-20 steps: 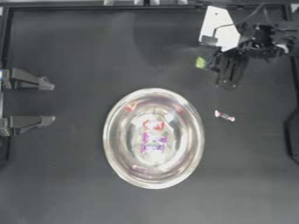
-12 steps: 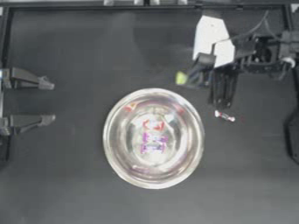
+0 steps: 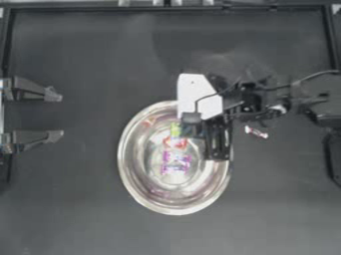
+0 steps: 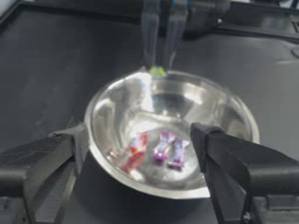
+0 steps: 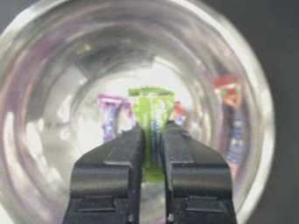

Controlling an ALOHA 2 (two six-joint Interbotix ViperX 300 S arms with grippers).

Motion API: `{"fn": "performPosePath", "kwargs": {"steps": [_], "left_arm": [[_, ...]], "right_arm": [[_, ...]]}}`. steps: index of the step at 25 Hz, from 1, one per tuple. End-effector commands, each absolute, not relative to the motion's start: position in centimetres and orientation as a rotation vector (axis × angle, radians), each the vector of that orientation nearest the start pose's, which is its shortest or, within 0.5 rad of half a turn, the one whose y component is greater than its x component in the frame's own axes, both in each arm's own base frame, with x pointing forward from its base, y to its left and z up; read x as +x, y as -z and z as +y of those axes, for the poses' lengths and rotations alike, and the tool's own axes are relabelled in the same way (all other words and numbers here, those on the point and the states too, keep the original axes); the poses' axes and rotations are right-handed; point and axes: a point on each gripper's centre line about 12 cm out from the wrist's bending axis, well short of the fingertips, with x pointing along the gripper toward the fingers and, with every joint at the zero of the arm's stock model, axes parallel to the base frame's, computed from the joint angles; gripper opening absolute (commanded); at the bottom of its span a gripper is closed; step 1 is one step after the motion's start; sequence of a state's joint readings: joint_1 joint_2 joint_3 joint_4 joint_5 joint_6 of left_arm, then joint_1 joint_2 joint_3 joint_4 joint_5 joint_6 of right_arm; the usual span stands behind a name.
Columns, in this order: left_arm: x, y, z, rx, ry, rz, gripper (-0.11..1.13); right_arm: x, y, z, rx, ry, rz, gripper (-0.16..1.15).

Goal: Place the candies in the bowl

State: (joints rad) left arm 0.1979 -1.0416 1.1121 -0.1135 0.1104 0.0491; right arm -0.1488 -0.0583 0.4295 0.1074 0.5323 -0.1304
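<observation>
The shiny silver bowl [image 3: 133, 185] sits mid-table. My right gripper [image 3: 180, 130] hangs over its far-side rim, shut on the lime green candy [image 3: 175, 129]. The right wrist view shows the jaws [image 5: 152, 129] pinching that green candy [image 5: 151, 107] above the bowl's inside [image 5: 257, 87]. On the bowl's floor lie a red-pink candy [image 4: 135, 151], a magenta-purple one [image 4: 162, 145] and a purple one [image 4: 178, 153]. A red-white candy [image 3: 255, 132] rests on the table to the right of the bowl. My left gripper [image 3: 53, 114] stays parked at the left edge, open and holding nothing.
The right arm's white bracket [image 3: 195, 94] and cables [image 3: 293, 84] stretch from the right side over the bowl's upper right rim. A dark frame [image 3: 166, 6] borders the table's top edge.
The right gripper has carried the lime green candy from the back right of the table down and left, ending over the bowl. The left arm has not moved.
</observation>
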Motion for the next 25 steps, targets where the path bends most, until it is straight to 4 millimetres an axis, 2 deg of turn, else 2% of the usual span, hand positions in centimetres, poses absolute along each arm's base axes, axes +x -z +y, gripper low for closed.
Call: {"fn": "performPosePath", "kwargs": {"steps": [1,4,5,6,9,16,20,25], "left_arm": [[18.9,-29.0,3.7,-0.085,-0.193,0.180,1.00],[18.8,-28.8,3.7,-0.088,-0.193,0.184,1.00],[18.8,-28.8,3.7,-0.090,-0.193,0.184,1.00],[18.8,-28.8,3.7,-0.093,-0.193,0.185,1.00],[18.8,-28.7,3.6,-0.098,-0.193,0.186,1.00],[18.8,-28.7,3.6,-0.096,-0.193,0.186,1.00],[18.8,-28.7,3.6,-0.096,-0.193,0.185,1.00],[18.8,-28.7,3.6,-0.096,-0.193,0.188,1.00]], "right_arm": [[40.0,-23.2,-5.2,0.068,0.070,0.872,0.62],[40.2,-22.4,-5.0,0.055,0.061,0.890,1.00],[40.3,-22.5,-5.0,0.055,0.058,0.885,1.08],[40.3,-22.6,-5.0,0.049,0.054,0.880,1.09],[40.4,-23.2,-4.8,0.055,0.045,0.861,0.98],[39.8,-25.8,-5.0,0.036,0.051,0.774,1.00],[38.4,-28.1,-5.8,0.030,0.079,0.705,1.00],[35.5,-31.5,-6.5,0.000,0.123,0.570,1.00]]}}
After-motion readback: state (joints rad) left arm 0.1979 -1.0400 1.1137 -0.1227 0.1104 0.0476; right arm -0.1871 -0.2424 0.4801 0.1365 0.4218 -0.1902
